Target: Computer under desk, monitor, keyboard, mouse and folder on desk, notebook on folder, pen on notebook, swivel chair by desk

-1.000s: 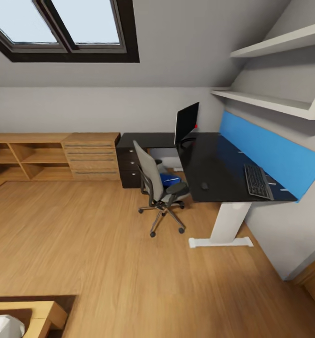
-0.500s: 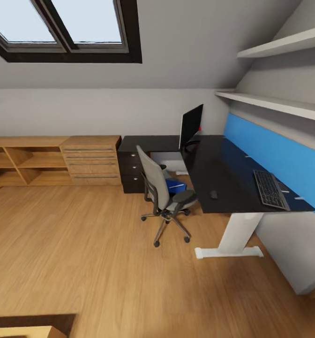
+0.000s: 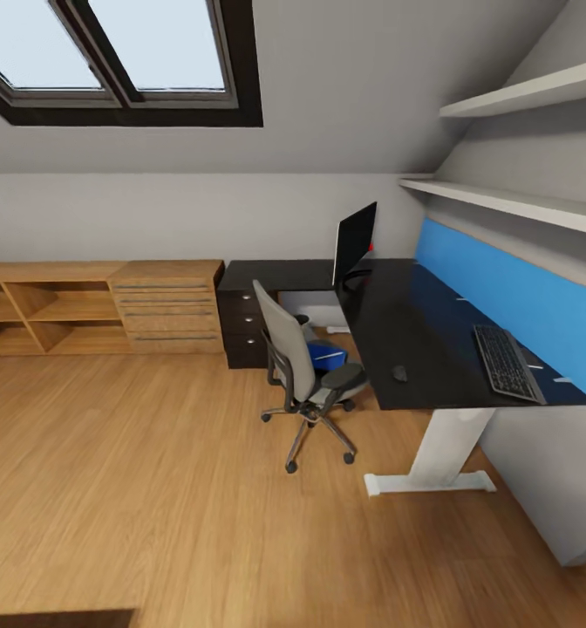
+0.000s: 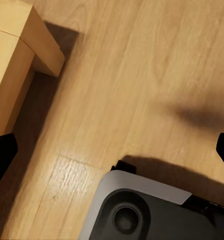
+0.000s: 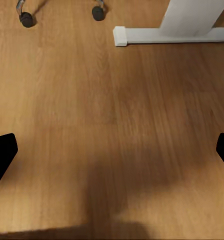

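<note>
I have rolled closer: the desk (image 3: 432, 349) now sits larger at frame right, the swivel chair (image 3: 302, 371) with its blue folder (image 3: 326, 354) centre, keyboard (image 3: 508, 362) and mouse (image 3: 400, 373) on top. Both grippers spread wide, empty.

We count 1 desk (image 3: 415, 331), 1 monitor (image 3: 354, 242), 1 keyboard (image 3: 507, 364), 1 mouse (image 3: 400, 373), 1 swivel chair (image 3: 297, 371) w/ 1 blue folder (image 3: 326, 353) on its seat. 2 wall shelves: upper (image 3: 528, 92), lower (image 3: 502, 202). 1 dark drawer unit (image 3: 245, 327), 1 wooden drawer chest (image 3: 165, 305), 1 open wooden shelf unit (image 3: 40, 307), 1 skylight (image 3: 110, 52).
</note>
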Controlling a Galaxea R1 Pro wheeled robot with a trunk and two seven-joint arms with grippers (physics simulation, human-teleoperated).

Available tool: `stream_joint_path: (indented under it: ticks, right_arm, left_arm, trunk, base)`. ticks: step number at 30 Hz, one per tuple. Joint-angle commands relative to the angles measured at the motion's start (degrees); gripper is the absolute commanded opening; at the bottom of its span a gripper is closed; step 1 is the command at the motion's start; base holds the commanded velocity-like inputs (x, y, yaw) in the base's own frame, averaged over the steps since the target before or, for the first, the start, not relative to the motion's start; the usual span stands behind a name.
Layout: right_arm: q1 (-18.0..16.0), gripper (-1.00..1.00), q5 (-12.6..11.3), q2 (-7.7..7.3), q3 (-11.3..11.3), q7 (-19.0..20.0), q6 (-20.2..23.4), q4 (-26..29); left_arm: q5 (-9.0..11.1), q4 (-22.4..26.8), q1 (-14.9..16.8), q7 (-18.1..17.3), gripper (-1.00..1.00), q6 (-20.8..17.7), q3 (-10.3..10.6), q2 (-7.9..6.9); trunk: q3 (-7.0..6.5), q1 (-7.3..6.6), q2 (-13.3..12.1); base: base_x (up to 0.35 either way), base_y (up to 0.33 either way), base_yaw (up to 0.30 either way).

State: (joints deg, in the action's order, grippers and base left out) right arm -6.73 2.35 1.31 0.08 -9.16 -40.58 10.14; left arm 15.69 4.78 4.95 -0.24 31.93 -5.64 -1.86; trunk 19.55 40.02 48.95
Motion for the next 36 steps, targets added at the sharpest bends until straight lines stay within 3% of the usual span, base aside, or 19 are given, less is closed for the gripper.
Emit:
stream_joint_path:
  ticks: [1,12,23,33,36]
  right_arm:
    - [0.0,1.0,0.3,0.01,0.0,-0.3,-0.1,0.0]
    - [0.0,1.0,0.3,0.01,0.1,-0.3,-0.1,0.0]
    - [0.0,1.0,0.3,0.01,0.1,-0.3,-0.1,0.0]
    - [0.0,1.0,0.3,-0.14,0.1,-0.3,-0.1,0.0]
    - [0.0,1.0,0.3,-0.16,0.1,-0.3,-0.1,0.0]
  left_arm:
    - [-0.3,0.0,0.0,0.0,1.0,0.2,-0.4,0.01]
    - [-0.3,0.0,0.0,0.0,1.0,0.2,-0.4,0.01]
    - [-0.3,0.0,0.1,0.0,1.0,0.0,-0.5,0.01]
    - [0.1,0.0,0.0,0.5,1.0,0.1,-0.9,-0.01]
    - [0.1,0.0,0.0,0.6,1.0,0.1,-0.9,0.01]
  trunk:
    - [-0.03,0.04,0.0]
    - [-1.02,0.04,0.0]
    - [-2.02,0.04,0.0]
    - [-2.92,0.04,0.0]
    - [-2.66,0.7,1.2]
  base:
    - [0.326,0.0,-0.001]
    - [0.328,0.013,0.0]
    - [0.282,0.2,0.0]
    - [0.059,0.053,0.0]
    - [0.003,0.002,0.0]
